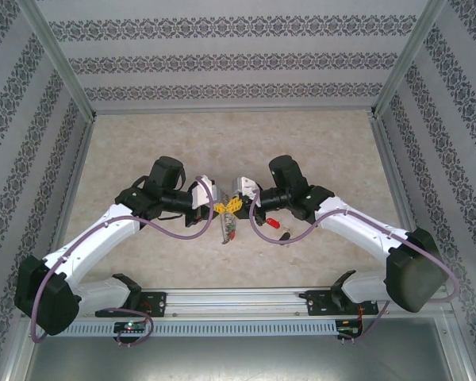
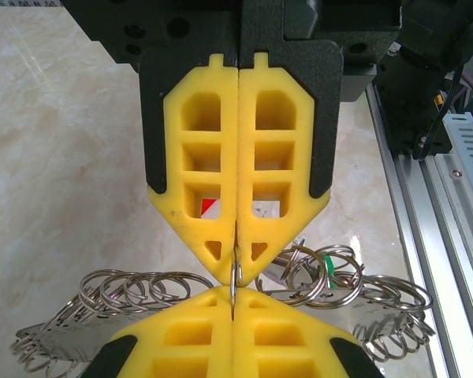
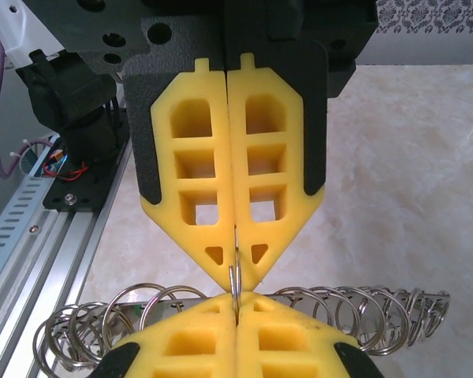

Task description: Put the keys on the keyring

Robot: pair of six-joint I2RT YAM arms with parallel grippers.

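My left pincer (image 2: 235, 269) is clamped on a thin silvery metal ring (image 2: 233, 282) — my right pincer (image 3: 235, 272) grips it too, tip to tip. The bumpy silvery-grey metal keyring (image 3: 339, 315) hangs just beneath, and the small red-headed key (image 1: 274, 224) lies beside my right pincer — on the beige marbled worktop (image 1: 143, 151).

White arms (image 1: 95, 242), yellow fingers (image 2: 199, 157), purple cables (image 1: 182, 236).

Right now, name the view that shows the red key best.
Top external: the red key lies uncovered on the table. Left wrist offers a red patch through a hole in the right gripper finger, too little to identify.
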